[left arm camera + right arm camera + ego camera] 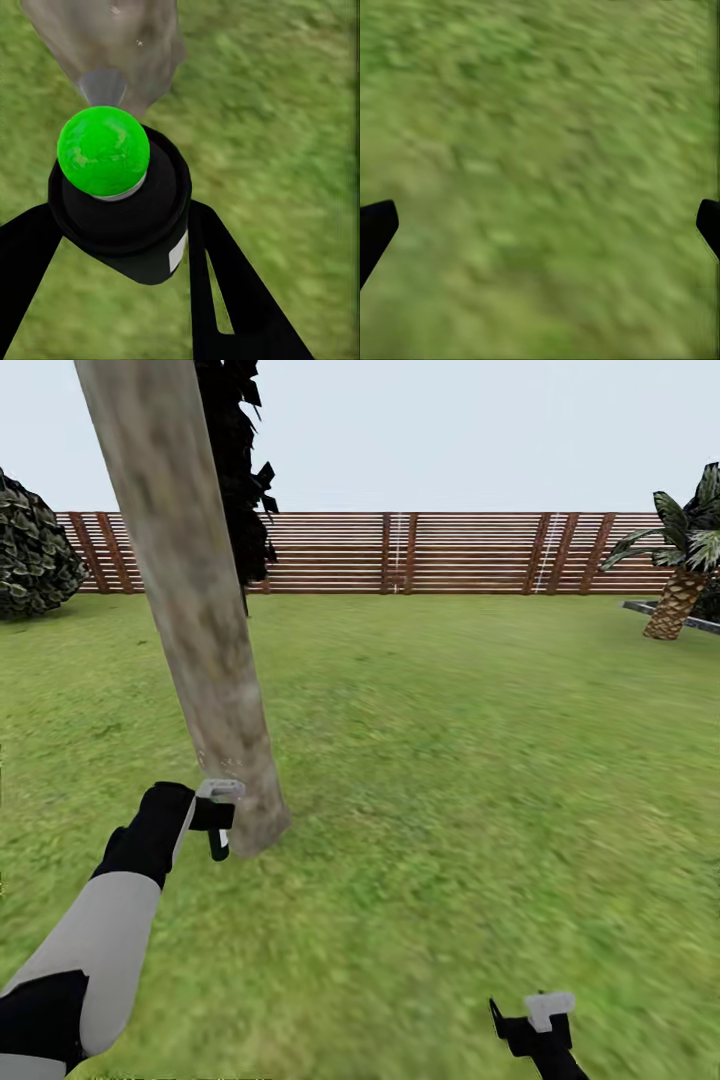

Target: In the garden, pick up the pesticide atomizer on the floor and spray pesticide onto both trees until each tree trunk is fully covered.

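Atomizer [124, 217] sits clamped between your left gripper's [120, 255] fingers, its top showing bright green, right beside the foot of the pale tree trunk [190, 610]. A small white label on the bottle is unreadable. Your right gripper [540, 225] hangs spread wide over lawn [480, 760].

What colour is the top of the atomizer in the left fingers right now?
Bright green, on a black bottle; the atomizer shows best in the left wrist view.
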Motion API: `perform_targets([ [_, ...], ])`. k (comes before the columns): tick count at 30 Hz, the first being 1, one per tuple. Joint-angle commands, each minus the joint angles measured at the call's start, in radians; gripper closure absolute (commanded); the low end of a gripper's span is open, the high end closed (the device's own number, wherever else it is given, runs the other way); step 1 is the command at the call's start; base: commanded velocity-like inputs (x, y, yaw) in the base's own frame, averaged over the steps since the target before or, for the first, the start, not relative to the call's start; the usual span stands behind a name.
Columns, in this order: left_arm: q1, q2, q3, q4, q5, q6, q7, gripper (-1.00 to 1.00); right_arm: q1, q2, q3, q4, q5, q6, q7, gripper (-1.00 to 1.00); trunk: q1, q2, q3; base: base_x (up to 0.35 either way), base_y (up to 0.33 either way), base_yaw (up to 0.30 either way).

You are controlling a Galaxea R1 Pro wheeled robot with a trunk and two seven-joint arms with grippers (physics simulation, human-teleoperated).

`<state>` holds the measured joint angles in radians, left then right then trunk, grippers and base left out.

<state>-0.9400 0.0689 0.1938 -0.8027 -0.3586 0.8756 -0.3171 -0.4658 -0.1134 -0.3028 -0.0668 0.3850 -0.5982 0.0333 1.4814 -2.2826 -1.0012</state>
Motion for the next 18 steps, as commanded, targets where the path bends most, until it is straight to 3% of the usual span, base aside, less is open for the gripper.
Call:
perform_targets([
  [1, -0.001, -0.001, 0.003, -0.001, -0.011, 0.003, -0.009, 1.0, 0.0, 0.0, -0.009, 0.001, 0.006, -0.003, 0.003, -1.0, 0.0, 0.0, -0.001, 0.001, -0.274, 0.175],
  [8, -0.004, -0.007, 0.004, -0.001, -0.009, 0.002, -0.006, 1.0, 0.0, 0.001, -0.009, 0.001, 0.006, -0.003, 0.003, -1.0, 0.0, 0.0, -0.001, 0.029, -0.275, 0.26],
  [11, -0.01, -0.049, 0.003, -0.001, -0.011, 0.002, -0.004, 1.0, 0.0, 0.001, -0.009, 0.001, 0.006, -0.003, 0.003, -1.0, 0.0, 0.0, -0.001, 0.113, -0.271, 0.27],
  [14, -0.011, -0.066, 0.003, -0.001, -0.013, 0.002, -0.001, 1.0, 0.0, 0.001, -0.009, 0.001, 0.006, -0.003, 0.003, -1.0, 0.0, 0.0, -0.001, 0.196, -0.223, 0.166],
  [18, -0.011, -0.042, 0.008, -0.024, -0.016, 0.003, -0.001, 1.0, 0.0, 0.001, -0.009, 0.001, 0.006, -0.003, 0.003, -1.0, 0.0, 0.0, -0.001, 0.268, -0.173, 0.022],
])
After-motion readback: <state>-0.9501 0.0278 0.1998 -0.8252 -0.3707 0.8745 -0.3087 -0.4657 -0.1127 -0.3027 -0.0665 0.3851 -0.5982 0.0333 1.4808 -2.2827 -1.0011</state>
